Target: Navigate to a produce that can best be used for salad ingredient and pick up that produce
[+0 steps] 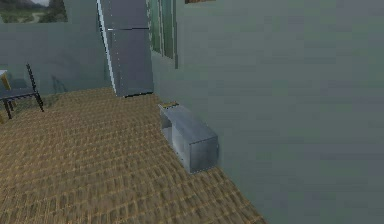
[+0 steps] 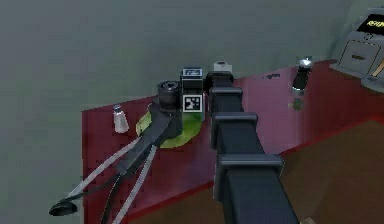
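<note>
Dark red table [image 2: 300, 140]: long top in the arm side view, backed by a grey wall; arm [image 2: 245, 150]: dark square bar lying across the table, rising from its near edge toward its middle; two white marker squares [image 2: 192, 90] at the arm's far end, above the middle of the table; gripper [image 2: 88, 208]: dark round body just left of the squares, thin fingers [image 2: 64, 206] slanting down past the table's left edge; whether the fingers are apart or together cannot be told, nor whether the gripper holds anything; yellow-green produce [image 2: 172, 135]: flat, leafy-looking lump lying on the table at its left part, directly at or under the gripper's body, contact not clear; pale shaker [image 2: 119, 119]: upright on the table near its left end, just left of the produce; dark bottle [image 2: 300, 80]: upright toward the table's back right; pale appliance [image 2: 365, 50]: at the table's back right; forward view: fridge [image 1: 128, 45], dark chair [image 1: 22, 90], low grey box [image 1: 190, 138] on the wooden floor [image 1: 90, 170].
</note>
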Available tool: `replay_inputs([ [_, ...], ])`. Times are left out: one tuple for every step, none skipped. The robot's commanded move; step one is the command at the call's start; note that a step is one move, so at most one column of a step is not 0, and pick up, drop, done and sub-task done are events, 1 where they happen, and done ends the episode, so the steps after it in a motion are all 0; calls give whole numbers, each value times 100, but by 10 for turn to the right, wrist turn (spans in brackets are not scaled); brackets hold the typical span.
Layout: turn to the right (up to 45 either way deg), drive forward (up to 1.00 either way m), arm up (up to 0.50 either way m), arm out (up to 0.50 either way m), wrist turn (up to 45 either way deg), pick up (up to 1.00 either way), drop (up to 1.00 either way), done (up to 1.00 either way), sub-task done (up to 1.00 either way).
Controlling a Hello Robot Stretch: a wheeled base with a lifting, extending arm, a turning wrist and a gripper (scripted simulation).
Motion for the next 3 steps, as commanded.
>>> replay_inputs([
  [0,0,0,0,450,0,0,0,0],
  [0,0,0,0,450,0,0,0,0],
  [0,0,0,0,300,0,0,0,0],
])
